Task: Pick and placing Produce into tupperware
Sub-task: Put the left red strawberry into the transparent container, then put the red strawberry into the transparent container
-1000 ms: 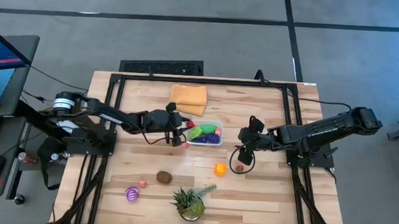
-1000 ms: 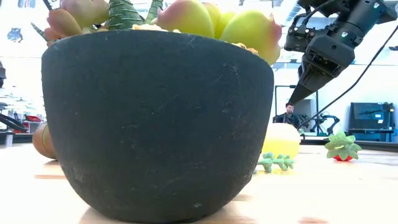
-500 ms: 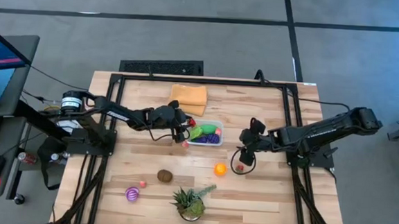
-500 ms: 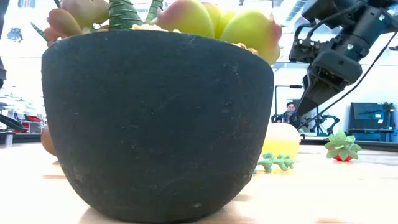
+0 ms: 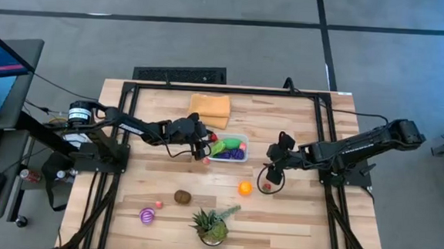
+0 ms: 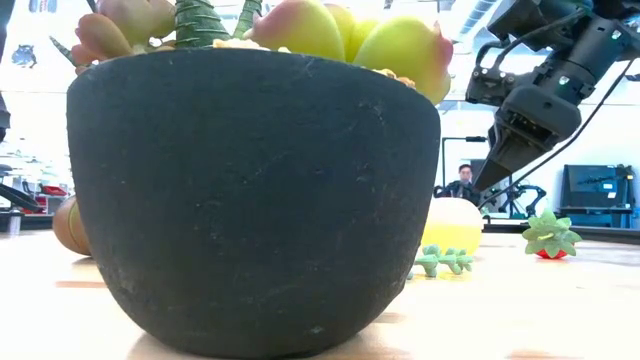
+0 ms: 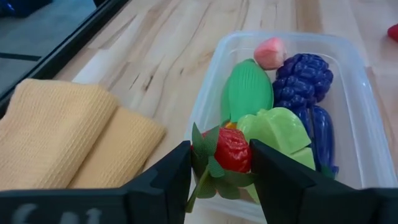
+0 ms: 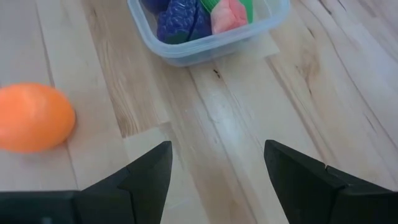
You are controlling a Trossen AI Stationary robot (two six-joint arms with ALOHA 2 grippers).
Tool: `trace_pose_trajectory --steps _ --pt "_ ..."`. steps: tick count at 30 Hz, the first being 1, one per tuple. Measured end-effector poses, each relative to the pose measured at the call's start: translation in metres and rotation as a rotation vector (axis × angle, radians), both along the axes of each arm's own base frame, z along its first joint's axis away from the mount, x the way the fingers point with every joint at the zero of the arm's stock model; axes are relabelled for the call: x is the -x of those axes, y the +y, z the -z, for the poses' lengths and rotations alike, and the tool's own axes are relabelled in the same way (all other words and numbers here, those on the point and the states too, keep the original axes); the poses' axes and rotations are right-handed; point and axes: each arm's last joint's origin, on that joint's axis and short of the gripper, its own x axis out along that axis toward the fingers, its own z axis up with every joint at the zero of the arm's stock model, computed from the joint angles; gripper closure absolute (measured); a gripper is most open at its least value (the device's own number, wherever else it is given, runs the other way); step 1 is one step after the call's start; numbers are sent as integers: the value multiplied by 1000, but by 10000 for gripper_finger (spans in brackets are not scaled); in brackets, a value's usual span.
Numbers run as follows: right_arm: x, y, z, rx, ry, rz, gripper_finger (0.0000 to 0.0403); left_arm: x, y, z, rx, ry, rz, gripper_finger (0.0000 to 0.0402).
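Your left gripper (image 7: 221, 163) is clamped on a small red strawberry (image 7: 232, 150) with green leaves, just past the near rim of the tupperware (image 7: 357, 134), over the inside corner. The tub already holds a green corn piece (image 7: 247, 93), a lime-green piece (image 7: 281, 130), purple grapes (image 7: 301, 79) and a pink piece (image 7: 270, 52), so I judge the free room is small. Carry the strawberry forward until it hangs above the pile, keep it low, and only then let the fingers part, or it may roll off the edge onto the table (image 5: 294, 214). Your right gripper (image 8: 217, 163) hangs with fingers apart and empty above bare wood, with the orange (image 8: 34, 117) beside it and the tub ahead; I'd hold it there so the arms don't meet.
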Motion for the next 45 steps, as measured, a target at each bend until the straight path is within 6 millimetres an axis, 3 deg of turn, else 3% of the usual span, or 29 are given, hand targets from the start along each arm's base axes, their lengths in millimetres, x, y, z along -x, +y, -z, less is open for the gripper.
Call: trace_pose_trajectory --steps 20,31,37,45 --pt "0 0 0 -11 -7 14 154 -2 0 -4 -60 -31 24 167" --pt "0 0 0 -15 -8 21 154 0 2 -6 -151 -2 -16 166" --pt "0 0 0 -15 -8 21 154 2 4 -23 -251 -26 -28 166" --pt "0 2 0 -72 -3 -5 154 9 -3 -43 -225 -19 10 166"
